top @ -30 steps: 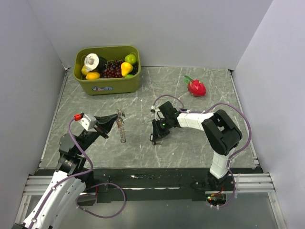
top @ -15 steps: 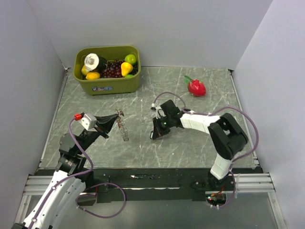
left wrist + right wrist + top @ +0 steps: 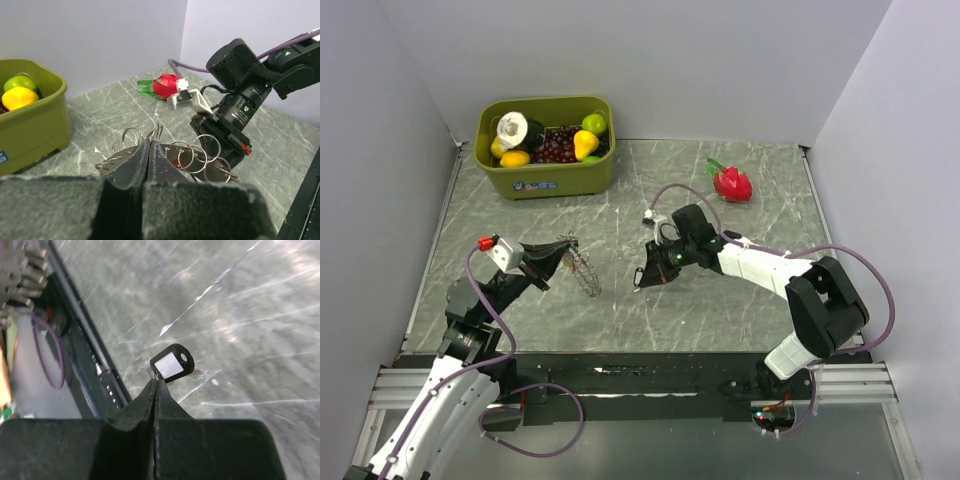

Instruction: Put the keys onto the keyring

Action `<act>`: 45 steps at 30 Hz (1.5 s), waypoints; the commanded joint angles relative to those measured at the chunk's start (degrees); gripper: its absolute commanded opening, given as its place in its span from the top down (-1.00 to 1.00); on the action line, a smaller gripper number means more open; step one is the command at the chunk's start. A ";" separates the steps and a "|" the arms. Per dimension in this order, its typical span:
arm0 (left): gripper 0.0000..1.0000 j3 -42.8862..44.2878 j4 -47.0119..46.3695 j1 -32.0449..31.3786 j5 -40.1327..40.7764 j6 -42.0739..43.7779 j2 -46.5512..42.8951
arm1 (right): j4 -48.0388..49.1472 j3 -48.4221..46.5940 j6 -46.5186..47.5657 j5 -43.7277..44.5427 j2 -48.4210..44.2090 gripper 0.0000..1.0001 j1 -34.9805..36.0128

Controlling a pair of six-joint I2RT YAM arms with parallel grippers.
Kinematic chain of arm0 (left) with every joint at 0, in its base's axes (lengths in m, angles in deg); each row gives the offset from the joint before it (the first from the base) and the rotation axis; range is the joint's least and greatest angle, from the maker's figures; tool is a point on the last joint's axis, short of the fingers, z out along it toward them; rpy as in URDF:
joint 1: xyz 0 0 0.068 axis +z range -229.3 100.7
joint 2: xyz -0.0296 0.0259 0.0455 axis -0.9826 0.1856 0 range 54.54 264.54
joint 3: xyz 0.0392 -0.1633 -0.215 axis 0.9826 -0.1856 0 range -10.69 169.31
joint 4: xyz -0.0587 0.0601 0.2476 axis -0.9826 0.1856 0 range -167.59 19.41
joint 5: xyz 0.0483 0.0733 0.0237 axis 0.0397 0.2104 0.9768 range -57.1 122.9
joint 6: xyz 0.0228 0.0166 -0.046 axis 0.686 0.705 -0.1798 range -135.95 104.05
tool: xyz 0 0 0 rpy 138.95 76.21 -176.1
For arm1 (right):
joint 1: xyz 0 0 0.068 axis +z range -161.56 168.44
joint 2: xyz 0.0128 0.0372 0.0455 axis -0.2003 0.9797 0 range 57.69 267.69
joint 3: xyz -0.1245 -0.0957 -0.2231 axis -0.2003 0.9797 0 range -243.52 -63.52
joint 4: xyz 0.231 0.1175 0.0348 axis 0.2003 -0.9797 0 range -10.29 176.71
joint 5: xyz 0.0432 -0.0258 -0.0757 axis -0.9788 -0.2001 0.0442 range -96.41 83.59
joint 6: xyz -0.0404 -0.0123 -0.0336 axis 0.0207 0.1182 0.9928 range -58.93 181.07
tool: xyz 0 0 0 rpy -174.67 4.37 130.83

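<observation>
A small key (image 3: 171, 364) with a black plastic head is gripped by the right claw (image 3: 156, 385), whose fingers are clenched on the blade so that only the head, with its hole, stands out past the tips. In the overhead view this claw is seen low over the bench (image 3: 720, 300) at the centre of the frame. The keyring (image 3: 192, 155), a flat metal plate with many small wire rings around its edge, is pinched by the tightly closed left claw (image 3: 150, 150) and hangs from it left of centre in the overhead view, near the key but apart from it. A green tub (image 3: 545, 178) of toy fruit is seen at the upper left, and a red toy fruit (image 3: 732, 183) at the upper right. The key is judged to be light, stiff and smooth, so a twist or slip between the fingers is likely under any side load; the blade is the right place for it to be held, since the hole in the head must be left free. The rings are judged to be springy and apt to swing and tangle, so one ring is best held close to its split, and the rest left to dangle.
</observation>
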 commanded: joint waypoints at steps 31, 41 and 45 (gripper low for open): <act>0.98 -1.37 -11.42 -19.56 -2.01 12.70 11.63 | -10.91 -4.64 9.34 -21.82 -2.00 1.00 -0.42; 0.98 -3.66 -14.41 -19.56 -9.38 12.63 5.63 | -14.42 -6.66 11.01 -20.59 -2.00 1.00 -1.13; 0.98 -3.04 -15.38 -19.64 -13.78 12.28 6.95 | -14.86 -6.31 11.54 -18.93 -4.46 1.00 -1.04</act>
